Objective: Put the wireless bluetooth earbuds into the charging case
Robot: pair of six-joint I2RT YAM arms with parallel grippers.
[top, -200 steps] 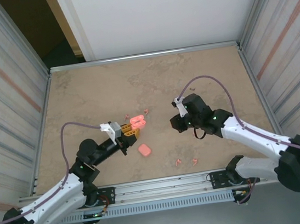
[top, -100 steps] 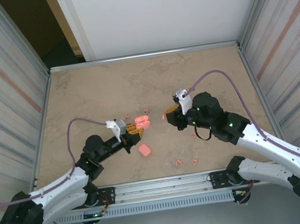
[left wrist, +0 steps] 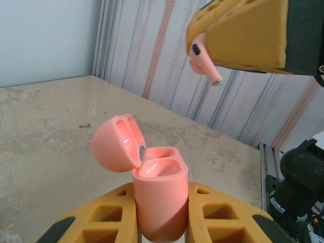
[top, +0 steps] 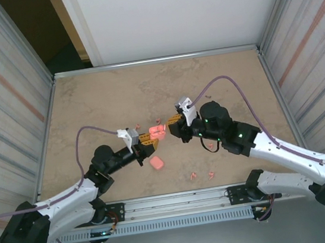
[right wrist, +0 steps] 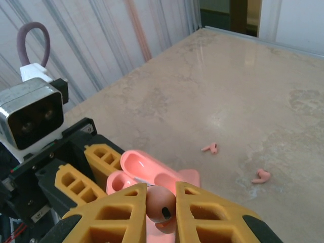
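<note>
This is a robot lab cell: flat striped walls [top: 2, 88] and a white panel [top: 172, 12] enclose a stone-patterned table [top: 87, 95] edged by an aluminium rail [top: 179, 200].

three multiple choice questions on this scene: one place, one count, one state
1. The earbud in the right gripper is: A inside a case, B in the air near the open case, not touching it, C on the floor.
2. Pink cases in the top view: A one, B two, C four.
3. The lid of the case in the left gripper is: A open, B shut, C missing.
Answers: 1 B, a gap shows between them; 2 B, one held, a second case on the table; 3 A, it is hinged back.
</note>
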